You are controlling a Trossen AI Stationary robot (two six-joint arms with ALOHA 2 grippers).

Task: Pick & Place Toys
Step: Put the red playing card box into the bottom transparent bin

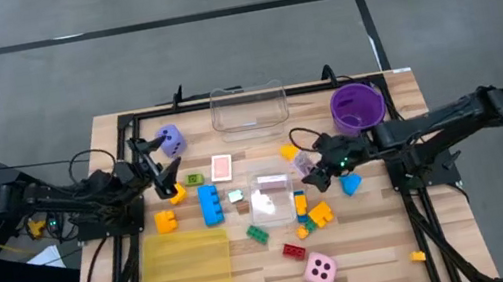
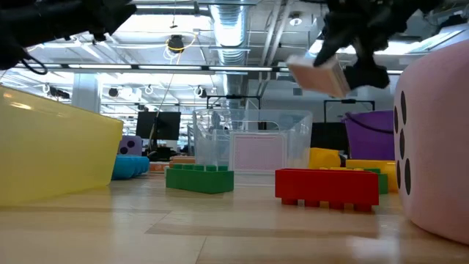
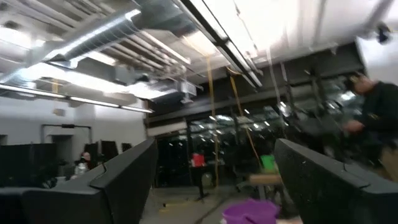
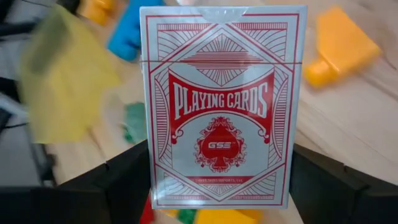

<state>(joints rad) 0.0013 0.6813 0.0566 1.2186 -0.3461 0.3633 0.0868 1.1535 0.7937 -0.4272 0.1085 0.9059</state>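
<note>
Right gripper (image 1: 312,174) holds a small deck of playing cards (image 4: 221,106) between its fingers, jaws spread wide to the width of the pack and clamped on its lower part; the deck stands upright in the grip, its printed face turned toward the wrist camera, long axis running up out of the jaws; in the low view it hangs tilted, lifted well clear of the tabletop (image 1: 379,242). Directly left of this gripper, just beside it, sits the small clear box (image 1: 272,190) at the middle of the tabletop; the purple bowl (image 1: 357,104) lies on its far right, near, and the larger clear box (image 1: 248,107) stands at the far edge; the yellow tray (image 1: 188,262) is well apart at the near left. Whichever container is meant, the right arm is the nearer to the first two; the short sideways shift leftward looks the likeliest. Left gripper (image 1: 159,172) is moving at the left, jaws apart and empty, near an orange brick (image 1: 177,191) and the purple die (image 1: 170,140).
</note>
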